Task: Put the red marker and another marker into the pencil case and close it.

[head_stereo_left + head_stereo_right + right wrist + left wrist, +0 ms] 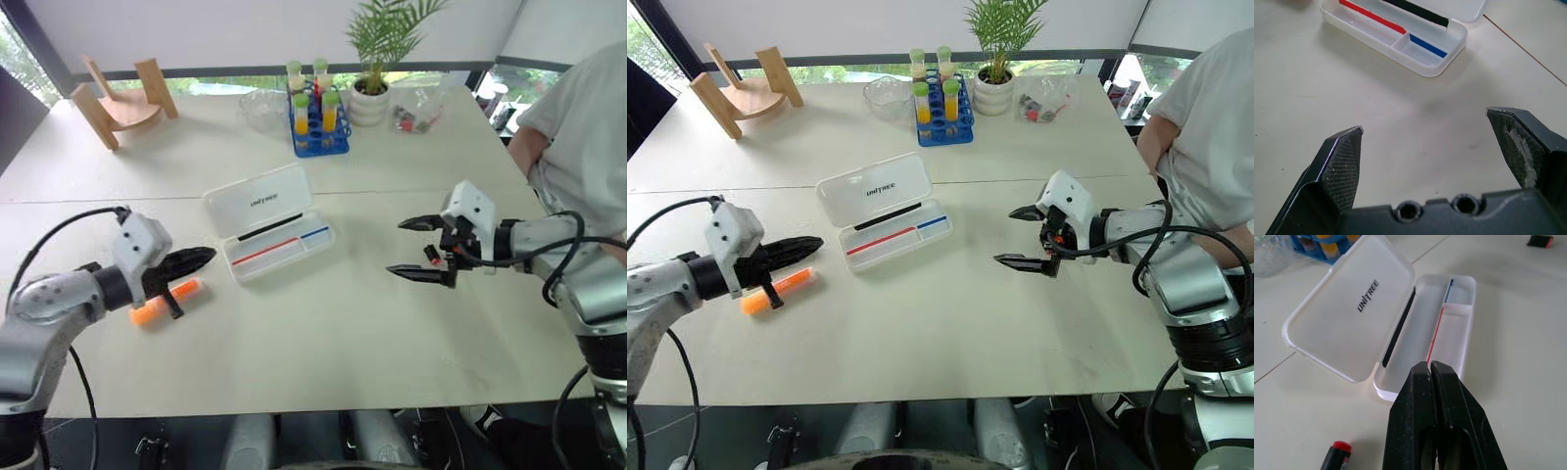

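Left eye view: the orange highlighter (167, 302) lay lengthwise just beneath the pressed-together left gripper (201, 258); the right gripper (411, 247), spread wide, stood well apart.

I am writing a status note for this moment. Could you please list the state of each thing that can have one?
pencil case: lid open, lying flat behind the tray; no markers inside.
orange highlighter: lying on the table, outside the case.
red marker: lying on the table, outside the case.
left gripper: fingers shut, empty.
right gripper: fingers open, empty.
test tube rack: upright, tubes standing in it.
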`<action>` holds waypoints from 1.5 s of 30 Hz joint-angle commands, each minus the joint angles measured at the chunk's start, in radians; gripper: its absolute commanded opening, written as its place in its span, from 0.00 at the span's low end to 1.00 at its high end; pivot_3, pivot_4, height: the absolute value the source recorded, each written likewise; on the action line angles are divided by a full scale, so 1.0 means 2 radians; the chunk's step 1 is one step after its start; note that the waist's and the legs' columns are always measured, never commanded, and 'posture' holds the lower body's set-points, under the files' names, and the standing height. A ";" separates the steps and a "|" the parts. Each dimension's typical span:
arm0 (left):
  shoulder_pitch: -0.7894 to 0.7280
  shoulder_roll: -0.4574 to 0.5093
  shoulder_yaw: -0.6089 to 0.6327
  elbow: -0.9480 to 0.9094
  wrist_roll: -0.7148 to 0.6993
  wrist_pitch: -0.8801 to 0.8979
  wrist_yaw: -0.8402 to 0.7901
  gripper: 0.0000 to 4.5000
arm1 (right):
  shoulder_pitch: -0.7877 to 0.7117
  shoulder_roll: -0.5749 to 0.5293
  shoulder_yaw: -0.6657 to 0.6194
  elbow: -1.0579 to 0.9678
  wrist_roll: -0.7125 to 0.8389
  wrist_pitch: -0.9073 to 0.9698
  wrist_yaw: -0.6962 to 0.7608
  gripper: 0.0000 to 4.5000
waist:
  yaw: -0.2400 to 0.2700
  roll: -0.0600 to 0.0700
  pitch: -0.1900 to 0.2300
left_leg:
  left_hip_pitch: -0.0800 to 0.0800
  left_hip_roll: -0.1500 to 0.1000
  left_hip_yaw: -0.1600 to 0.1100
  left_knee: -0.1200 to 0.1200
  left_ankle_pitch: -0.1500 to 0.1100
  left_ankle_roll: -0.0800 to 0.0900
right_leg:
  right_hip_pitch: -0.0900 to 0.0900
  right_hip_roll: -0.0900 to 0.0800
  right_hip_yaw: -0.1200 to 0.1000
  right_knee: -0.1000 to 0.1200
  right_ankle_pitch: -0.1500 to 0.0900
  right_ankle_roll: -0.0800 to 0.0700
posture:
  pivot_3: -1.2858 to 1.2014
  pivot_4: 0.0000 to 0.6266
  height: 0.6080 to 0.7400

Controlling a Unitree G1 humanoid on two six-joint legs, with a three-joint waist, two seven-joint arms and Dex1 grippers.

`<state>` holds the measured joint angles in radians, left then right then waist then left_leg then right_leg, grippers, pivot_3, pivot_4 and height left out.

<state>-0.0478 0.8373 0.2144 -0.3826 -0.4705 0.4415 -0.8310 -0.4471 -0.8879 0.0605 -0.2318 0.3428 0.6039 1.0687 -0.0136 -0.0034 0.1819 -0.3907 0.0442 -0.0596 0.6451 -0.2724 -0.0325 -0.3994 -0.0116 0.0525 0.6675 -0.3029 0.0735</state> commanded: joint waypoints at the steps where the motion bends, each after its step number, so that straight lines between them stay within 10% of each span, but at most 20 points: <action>1: -0.021 -0.011 -0.034 0.004 0.026 -0.023 0.000 0.01 | -0.002 -0.010 -0.013 -0.022 0.009 0.003 0.005 1.00 | 0.000 0.000 0.000 | 0.000 0.000 0.000 0.000 0.000 0.000 | 0.000 0.000 0.000 0.000 0.000 0.000 | 0.52 0.24 1.00; 12: -0.077 -0.037 -0.089 0.054 0.044 -0.017 -0.014 0.98 | 0.019 -0.015 -0.027 -0.051 0.017 0.022 -0.009 1.00 | -0.001 0.000 0.000 | 0.000 0.000 0.000 0.000 0.000 0.000 | 0.000 0.000 0.000 0.000 0.000 0.000 | 0.52 0.24 1.00; 33: -0.123 -0.109 -0.183 0.133 0.084 0.004 -0.032 0.98 | 0.043 -0.022 -0.038 -0.076 0.024 0.032 -0.030 1.00 | 0.000 0.000 0.000 | 0.000 0.000 0.000 0.001 0.000 0.000 | 0.000 0.000 0.000 0.000 0.000 0.000 | 0.52 0.24 1.00; 43: -0.140 -0.114 -0.205 0.156 0.110 0.005 -0.054 0.02 | 0.049 -0.020 -0.044 -0.085 0.028 0.037 -0.043 1.00 | 0.000 0.000 0.000 | 0.000 0.000 -0.001 0.001 0.000 0.000 | 0.000 0.000 0.000 0.000 0.000 0.000 | 0.52 0.24 1.00; 45: -0.138 -0.110 -0.202 0.155 0.110 0.002 -0.061 0.00 | 0.051 -0.021 -0.047 -0.085 0.028 0.037 -0.046 1.00 | 0.000 0.000 0.000 | 0.000 0.000 -0.001 0.001 0.000 0.000 | 0.001 0.000 0.000 0.000 0.000 0.000 | 0.52 0.24 1.00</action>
<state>-0.3339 0.6017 -0.1849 -0.0624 -0.2500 0.4447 -0.9348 -0.3434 -0.9220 0.0096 -0.3703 0.3881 0.6796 0.9837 -0.0132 -0.0033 0.1817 -0.3907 0.0435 -0.0606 0.6463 -0.2725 -0.0322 -0.3982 -0.0111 0.0521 0.6683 -0.3026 0.0741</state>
